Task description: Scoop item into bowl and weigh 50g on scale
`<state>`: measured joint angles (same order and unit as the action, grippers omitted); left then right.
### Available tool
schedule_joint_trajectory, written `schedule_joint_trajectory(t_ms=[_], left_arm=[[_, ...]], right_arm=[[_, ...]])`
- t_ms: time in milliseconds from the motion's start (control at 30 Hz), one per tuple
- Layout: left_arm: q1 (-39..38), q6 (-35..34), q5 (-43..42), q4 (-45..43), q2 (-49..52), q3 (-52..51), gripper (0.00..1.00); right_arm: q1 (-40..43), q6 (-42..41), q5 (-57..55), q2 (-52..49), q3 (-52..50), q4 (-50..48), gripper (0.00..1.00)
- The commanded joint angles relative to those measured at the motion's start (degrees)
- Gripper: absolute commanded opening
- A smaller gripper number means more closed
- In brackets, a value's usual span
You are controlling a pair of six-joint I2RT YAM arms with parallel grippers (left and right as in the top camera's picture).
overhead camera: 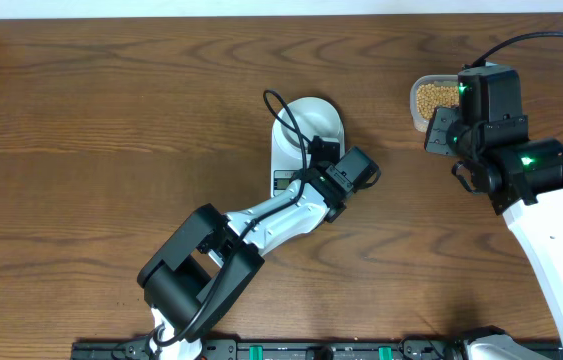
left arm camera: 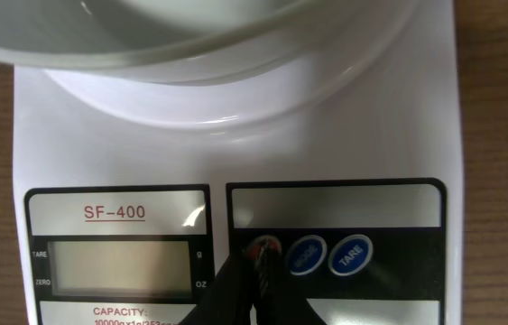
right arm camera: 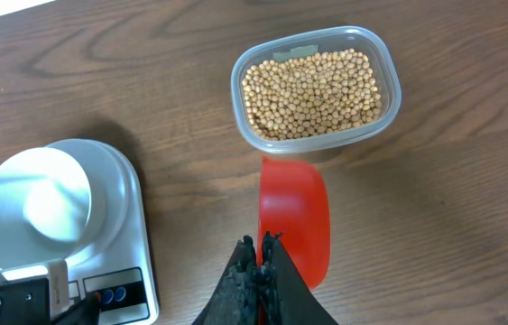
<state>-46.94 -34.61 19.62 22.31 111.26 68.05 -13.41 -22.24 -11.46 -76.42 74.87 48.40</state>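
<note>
Overhead, left hand: my left hand (overhead camera: pixel 299 182) sits over the button end of the scale (overhead camera: pixel 283 150). The bowl (overhead camera: pixel 313 118) is on the scale at 12 o'clock from it.
Overhead, right hand: my right hand (overhead camera: pixel 443 132) is just beside the tub (overhead camera: pixel 416 92) of beans (overhead camera: pixel 431 98), which lies at 11 o'clock. The scoop is hidden under my arm here.
Overhead, nearer arm: the right is nearer the beans and the left is nearer the scale. The bowl is at 9 o'clock from my right hand, well apart across the table (overhead camera: pixel 111 120).
Left wrist, hand state: clenched and grasping nothing, with the tips on the red button (left arm camera: pixel 261 244).
Left wrist, display: I can read no digits on the display (left arm camera: pixel 114 266).
Left wrist, bowl: at 12 o'clock, on the scale's platform.
Right wrist, hand state: my right hand (right arm camera: pixel 261 262) is clenched, as far as I can see on the near end of the red scoop (right arm camera: pixel 294 217).
Right wrist, scoop axis: it runs from 6 to 12 o'clock, with the far rim just short of the tub's near wall. I cannot tell how high it is above the table.
Right wrist, beans: at 12 to 1 o'clock, straight past the scoop, filling the tub.
Right wrist, bowl: at 9 o'clock on the scale, with no beans in it that I can see.
Next move, my guess: push the scoop toward 12 o'clock into the beans, then carry it toward 9 o'clock to the bowl.
</note>
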Motion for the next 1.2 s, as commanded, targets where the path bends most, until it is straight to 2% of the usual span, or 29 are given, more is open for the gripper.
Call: schedule_joint_trajectory(t_ms=[0, 1167], left_arm=[[0.3, 0.5, -0.1, 0.1, 1.5, -0.3, 0.07], [1.7, 0.5, -0.5, -0.5, 3.2, -0.3, 0.07]], right_arm=[[0.2, 0.7, -1.0, 0.8, 1.2, 0.1, 0.01], [0.2, 0.7, -1.1, 0.8, 1.2, -0.4, 0.01]])
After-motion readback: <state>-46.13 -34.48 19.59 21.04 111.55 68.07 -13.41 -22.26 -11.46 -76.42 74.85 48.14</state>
